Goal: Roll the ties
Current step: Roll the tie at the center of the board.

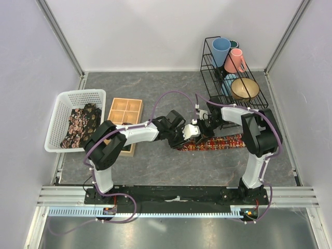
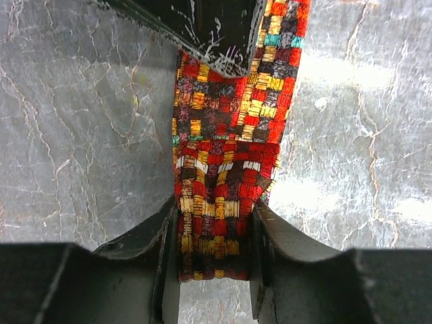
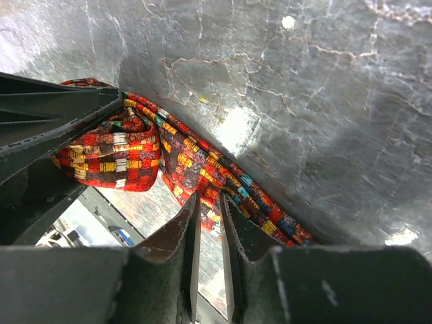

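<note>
A tie point(image 1: 220, 142) in red, orange and yellow checks lies flat across the grey table, right of centre. My left gripper point(image 1: 185, 137) is at its left end, and in the left wrist view my left gripper point(image 2: 214, 206) is shut on the folded end of the tie point(image 2: 223, 135), which fills the gap between the jaws. My right gripper point(image 1: 203, 129) is just beside it. In the right wrist view my right gripper point(image 3: 209, 197) has its jaws nearly together on the tie's point(image 3: 202, 165) near edge, next to the folded end point(image 3: 111, 155). Further dark floral ties point(image 1: 80, 124) lie in the white basket point(image 1: 65, 98).
A wooden tray point(image 1: 124, 110) with compartments sits between the basket and the arms. A black wire rack point(image 1: 207, 62) with cups and a bowl stands at the back right. Grey walls close in the table on three sides.
</note>
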Controlling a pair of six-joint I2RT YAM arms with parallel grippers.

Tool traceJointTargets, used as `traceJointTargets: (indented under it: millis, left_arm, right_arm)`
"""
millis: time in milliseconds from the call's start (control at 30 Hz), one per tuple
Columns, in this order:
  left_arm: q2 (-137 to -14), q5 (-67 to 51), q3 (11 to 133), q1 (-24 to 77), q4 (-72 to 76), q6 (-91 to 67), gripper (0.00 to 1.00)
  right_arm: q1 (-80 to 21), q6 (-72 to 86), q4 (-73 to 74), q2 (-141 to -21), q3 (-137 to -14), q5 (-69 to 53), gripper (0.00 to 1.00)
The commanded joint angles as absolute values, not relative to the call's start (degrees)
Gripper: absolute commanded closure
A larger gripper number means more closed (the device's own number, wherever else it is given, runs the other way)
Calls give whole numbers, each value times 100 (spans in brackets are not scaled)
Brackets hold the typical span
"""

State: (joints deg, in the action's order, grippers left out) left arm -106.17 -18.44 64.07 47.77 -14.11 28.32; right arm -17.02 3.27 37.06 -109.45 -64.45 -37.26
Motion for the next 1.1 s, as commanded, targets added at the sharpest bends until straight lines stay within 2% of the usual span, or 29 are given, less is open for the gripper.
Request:
traceJointTargets:
  millis: [0,233,500,667,700,800,1067]
  left_arm:
    - [-10434,-1476,6513,4764,-1793,3085,98]
    - [-10002,-1485,6381,4711,-1539,3058,98]
    - [-10397,-1284,6266,4737,-1819,3577,98]
    - [-10705,-1064,6398,4772,-2065,3568,98]
    - [-10696,-1055,6381,4772,-2065,3560,98]
    - [-10705,-1072,6346,4772,-2039,3507,97]
    - [-10731,-1169,6363,4799,-2030,3358,96]
  right_arm:
    - [-1758,71,3384,-11399,-6284,-2927,76]
    - [-1749,44,3296,-11505,-6223,-2725,76]
    - [-1758,44,3234,-11268,-6416,-3058,75]
    - [-1740,289,3226,-10732,-6504,-4136,63]
    - [-1740,403,3191,-10644,-6504,-4348,56]
    - [-1784,886,2945,-10477,-6451,-4982,44]
    - [-2004,1888,1689,-10863,-6126,-5405,44]
